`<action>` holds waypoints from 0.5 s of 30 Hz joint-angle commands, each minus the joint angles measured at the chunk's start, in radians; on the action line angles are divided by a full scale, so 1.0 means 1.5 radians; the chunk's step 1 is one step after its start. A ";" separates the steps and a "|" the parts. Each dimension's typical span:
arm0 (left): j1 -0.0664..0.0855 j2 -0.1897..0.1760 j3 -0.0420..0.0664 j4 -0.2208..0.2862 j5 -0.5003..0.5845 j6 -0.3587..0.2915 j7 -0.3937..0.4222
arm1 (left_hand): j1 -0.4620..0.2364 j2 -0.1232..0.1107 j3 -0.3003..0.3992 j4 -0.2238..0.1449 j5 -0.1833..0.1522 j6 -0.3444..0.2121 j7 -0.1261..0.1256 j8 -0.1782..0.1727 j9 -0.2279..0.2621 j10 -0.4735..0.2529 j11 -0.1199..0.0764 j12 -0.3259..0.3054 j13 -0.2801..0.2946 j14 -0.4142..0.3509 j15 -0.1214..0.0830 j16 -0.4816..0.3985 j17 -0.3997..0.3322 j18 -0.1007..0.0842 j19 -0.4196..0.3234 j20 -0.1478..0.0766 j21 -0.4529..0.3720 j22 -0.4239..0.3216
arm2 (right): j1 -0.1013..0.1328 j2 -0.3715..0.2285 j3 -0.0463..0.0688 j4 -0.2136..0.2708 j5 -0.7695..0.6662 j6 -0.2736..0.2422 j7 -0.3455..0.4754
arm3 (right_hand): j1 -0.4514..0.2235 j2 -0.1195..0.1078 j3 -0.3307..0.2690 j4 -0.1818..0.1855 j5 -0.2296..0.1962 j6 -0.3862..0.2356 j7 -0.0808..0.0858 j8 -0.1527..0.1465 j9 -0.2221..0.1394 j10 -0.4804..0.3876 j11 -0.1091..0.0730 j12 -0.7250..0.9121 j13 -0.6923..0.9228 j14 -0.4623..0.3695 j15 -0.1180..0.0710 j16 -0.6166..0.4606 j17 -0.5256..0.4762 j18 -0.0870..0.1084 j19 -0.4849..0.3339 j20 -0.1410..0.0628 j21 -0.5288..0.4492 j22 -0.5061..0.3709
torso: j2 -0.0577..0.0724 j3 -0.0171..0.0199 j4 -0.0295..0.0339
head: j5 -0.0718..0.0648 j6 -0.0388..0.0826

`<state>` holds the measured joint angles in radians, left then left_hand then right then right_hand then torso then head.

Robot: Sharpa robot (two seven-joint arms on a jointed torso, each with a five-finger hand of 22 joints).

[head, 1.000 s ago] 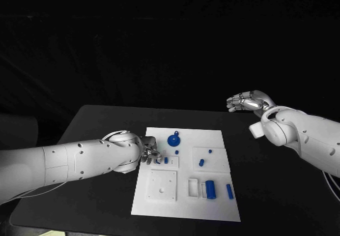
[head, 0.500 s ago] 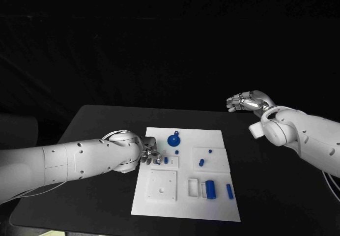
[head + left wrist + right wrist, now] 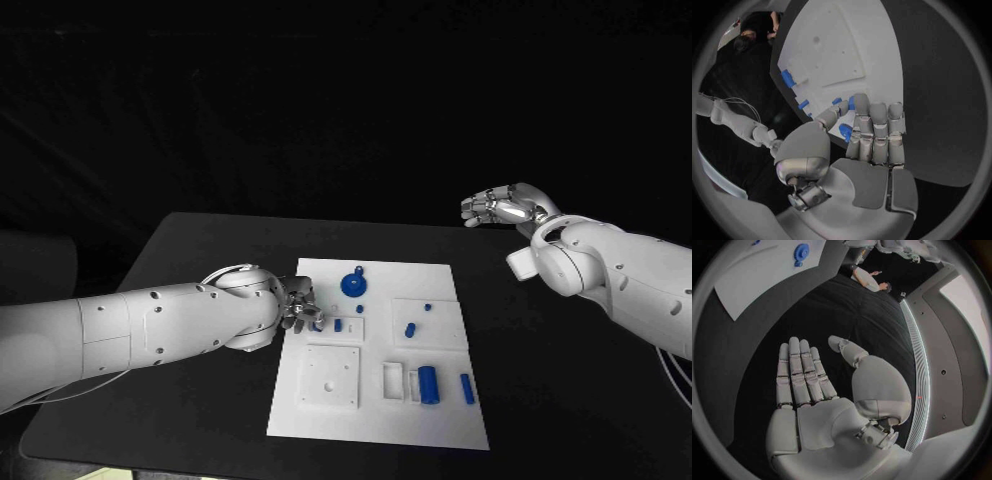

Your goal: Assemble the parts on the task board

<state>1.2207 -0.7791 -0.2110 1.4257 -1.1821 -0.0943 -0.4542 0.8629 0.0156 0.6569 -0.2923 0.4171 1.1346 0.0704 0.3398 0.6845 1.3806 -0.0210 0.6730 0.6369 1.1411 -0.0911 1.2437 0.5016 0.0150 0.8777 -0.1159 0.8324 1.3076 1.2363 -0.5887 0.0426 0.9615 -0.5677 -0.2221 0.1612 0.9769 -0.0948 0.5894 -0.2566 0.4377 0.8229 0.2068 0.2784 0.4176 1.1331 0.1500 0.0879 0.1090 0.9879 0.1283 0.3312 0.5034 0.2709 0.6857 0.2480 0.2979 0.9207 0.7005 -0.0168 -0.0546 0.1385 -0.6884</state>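
The board (image 3: 378, 350), a white plate, was seen lying at the lower centre of the head view on the black table (image 3: 188, 250), with blue parts spread over it: a round disc (image 3: 353, 287) near its top edge, a small peg (image 3: 410, 329) at centre right, and two cylinders (image 3: 427, 383) lying on their sides at lower right. Over the last second almost nothing was changed: the left arm was shifted only slightly and the left hand (image 3: 302, 308) was kept at the board's left edge, just below the disc, while no part was seen to be moved. From this it was judged that a grasp was being settled, not a part carried, and that assembly was hardly begun, with most parts lying loose or apart from their seats. In the left wrist view the left hand's fingers (image 3: 873, 131) were held side by side and bent forward over the board's edge, the thumb brought in toward them, with a small blue part (image 3: 846, 131) lying between thumb and fingers; whether it was truly pinched or merely touched could not be told. The right hand (image 3: 502, 208) was held raised at the upper right, well apart from the board, and its palm was shown flat with fingers extended and nothing in it.
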 commanded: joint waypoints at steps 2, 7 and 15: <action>0.000 -0.002 0.000 0.007 0.010 -0.023 0.005 | 0.008 0.008 0.003 -0.001 0.003 0.038 -0.032 0.002 0.002 0.029 -0.042 0.004 0.001 0.008 -0.012 0.003 0.001 0.002 0.003 -0.058 0.003 0.015 | 0.000 0.000 0.000 0.001 -0.004 0.010 0.004 | 0.005 -0.002 -0.002 -0.001 0.002 -0.006 0.000 0.003 -0.001 0.006 -0.001 -0.003 -0.001 -0.004 0.002 -0.004 0.001 -0.006 -0.004 0.002 -0.003 0.001 | 0.000 0.0001 0.0004 | 0.000 0.000; 0.000 -0.006 0.000 0.008 0.014 -0.033 0.006 | 0.007 0.009 0.002 -0.001 0.003 0.038 -0.033 0.002 0.002 0.029 -0.042 0.005 0.002 0.008 -0.012 0.003 0.001 0.002 0.003 -0.058 0.003 0.015 | 0.000 0.000 0.000 0.000 -0.004 0.010 0.004 | 0.005 -0.002 -0.002 -0.001 0.002 -0.006 0.000 0.003 -0.001 0.006 -0.001 -0.003 -0.001 -0.004 0.002 -0.004 0.001 -0.006 -0.004 0.002 -0.003 0.001 | 0.000 0.0002 0.0005 | 0.001 -0.001; 0.000 -0.006 -0.004 0.008 0.016 -0.053 0.007 | 0.006 0.010 0.002 -0.001 0.004 0.038 -0.033 0.001 0.002 0.028 -0.042 0.005 0.002 0.008 -0.012 0.003 0.001 0.002 0.004 -0.058 0.004 0.015 | -0.001 0.000 0.000 0.000 -0.004 0.011 0.004 | 0.005 -0.002 -0.002 -0.001 0.002 -0.006 0.000 0.003 -0.001 0.006 -0.001 -0.003 -0.001 -0.004 0.002 -0.004 0.001 -0.006 -0.004 0.002 -0.003 0.001 | 0.000 0.0007 0.0004 | 0.002 -0.001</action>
<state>1.2203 -0.7898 -0.2165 1.4351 -1.1678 -0.1420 -0.4531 0.8629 0.0156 0.6556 -0.2936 0.4191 1.1345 0.0704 0.3358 0.6869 1.3806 -0.0210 0.6769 0.6394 1.1416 -0.0906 1.2437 0.5024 0.0151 0.8777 -0.1159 0.8324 1.3074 1.2354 -0.5888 0.0426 0.9612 -0.5678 -0.2216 0.1611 0.9769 -0.0948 0.5894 -0.2566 0.4377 0.8229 0.2068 0.2784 0.4178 1.1331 0.1500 0.0879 0.1092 0.9879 0.1283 0.3312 0.5033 0.2709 0.6857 0.2480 0.2979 0.9206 0.7005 -0.0159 -0.0534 0.1410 -0.6892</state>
